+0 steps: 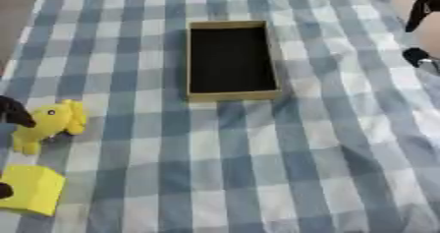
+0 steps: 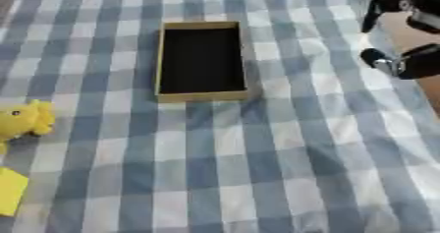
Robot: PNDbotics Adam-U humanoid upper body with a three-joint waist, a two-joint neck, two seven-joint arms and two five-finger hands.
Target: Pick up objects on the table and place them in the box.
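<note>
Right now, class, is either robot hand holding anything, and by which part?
Nothing is held. The right hand hangs at the table's right edge with nothing in it. Only dark fingers of the left hand show, beside the yellow toy, not gripping it.

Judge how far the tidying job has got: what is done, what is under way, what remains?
Done: nothing; the box shows only its dark inside. Under way: the left robot hand is at the yellow plush toy; it is not gripping it. The right robot hand is off at the far right. Left: the toy and the yellow block, both on the cloth.
</note>
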